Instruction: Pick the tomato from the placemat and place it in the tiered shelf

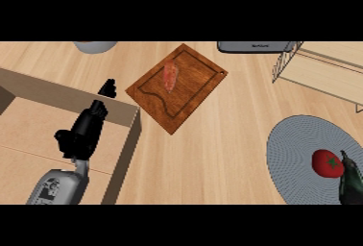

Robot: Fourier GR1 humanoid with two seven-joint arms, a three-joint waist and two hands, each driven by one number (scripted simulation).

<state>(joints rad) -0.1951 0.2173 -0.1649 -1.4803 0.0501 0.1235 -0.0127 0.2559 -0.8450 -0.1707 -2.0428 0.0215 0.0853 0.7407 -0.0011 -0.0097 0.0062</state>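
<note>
A red tomato (327, 162) with a green stalk lies on the round blue-grey placemat (297, 144) at the lower right. A dark green vegetable lies at the view's right edge, just right of the tomato; its stem end points up along the tomato's right side and my right hand is out of view. Part of the vegetable is cut off by the edge. The tiered shelf (319, 69), wire frame with pale wooden boards, stands at the upper right, well beyond the placemat. My left hand (86, 129) rests open at the left, fingers pointing up.
A brown cutting board (186, 98) with a pinkish strip of food (170, 76) lies at the top centre. A grey bowl (94, 46) and a dark grey appliance (255, 46) sit at the far edge. A wooden box (127, 139) stands under my left arm.
</note>
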